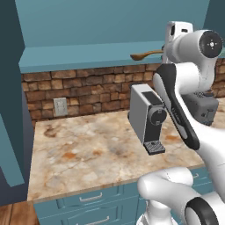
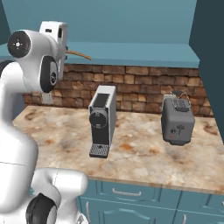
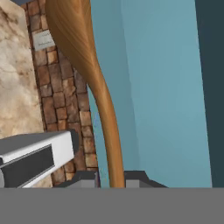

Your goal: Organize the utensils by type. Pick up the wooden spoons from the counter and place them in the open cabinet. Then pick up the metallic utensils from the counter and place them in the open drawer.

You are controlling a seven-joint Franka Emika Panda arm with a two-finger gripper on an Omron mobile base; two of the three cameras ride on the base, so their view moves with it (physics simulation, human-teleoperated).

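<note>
My gripper (image 3: 111, 180) is shut on the handle of one wooden spoon (image 3: 87, 65), a long orange-brown spoon whose bowl points away from the hand. The arm is raised high. The spoon (image 1: 143, 55) lies level at the height of the teal cabinet shelf (image 1: 88, 57), bowl to the left. Whether it touches the shelf I cannot tell. From the right base view only the spoon's thin handle (image 2: 79, 54) sticks out beside the hand, over the shelf (image 2: 144, 50). The beige marbled counter (image 1: 88, 149) lies below. The metallic utensils and the open drawer are out of view.
A grey coffee machine (image 1: 147, 116) stands on the counter under the hand, with a dark toaster (image 2: 177, 119) to its right. A brick backsplash with a wall outlet (image 1: 60, 106) runs behind. Shut teal drawer fronts (image 1: 92, 197) sit under the counter edge.
</note>
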